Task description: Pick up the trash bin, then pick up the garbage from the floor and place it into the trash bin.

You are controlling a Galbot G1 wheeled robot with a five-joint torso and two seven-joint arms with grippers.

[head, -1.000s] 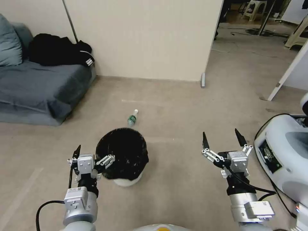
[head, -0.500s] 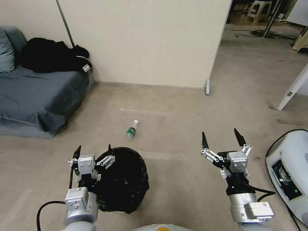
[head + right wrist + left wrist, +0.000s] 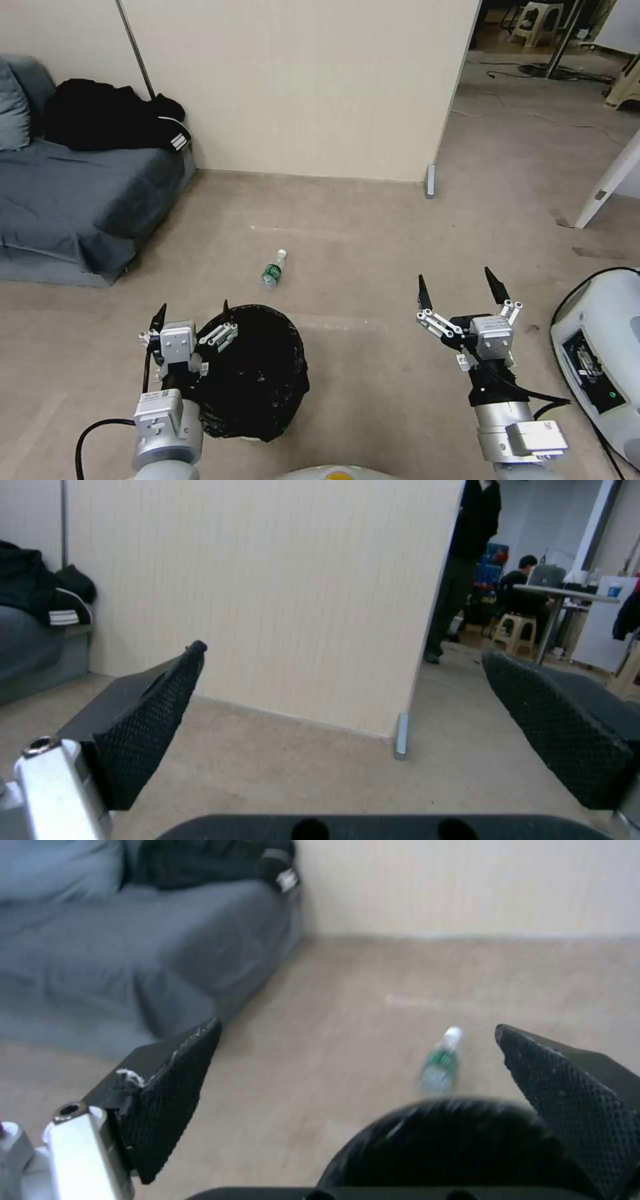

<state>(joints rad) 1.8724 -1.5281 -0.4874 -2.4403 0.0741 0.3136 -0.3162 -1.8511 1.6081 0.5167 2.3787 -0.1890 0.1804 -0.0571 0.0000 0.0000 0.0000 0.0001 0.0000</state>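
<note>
— How are our arms held?
— Both reach forward. Our left gripper point(image 3: 192, 316) hangs at the trash bin point(image 3: 257, 370) rim; our right gripper point(image 3: 459, 291) hangs over bare floor.
— Anything hard to see?
— The bin's white base is mostly hidden.
— The jaws?
— Both spread wide, holding nothing. A bottle point(image 3: 273, 268) lies beyond the bin.

Glossy black plastic lines the trash bin point(image 3: 257, 370); cloth sofa point(image 3: 73, 193), matt floor point(image 3: 360, 220).
</note>
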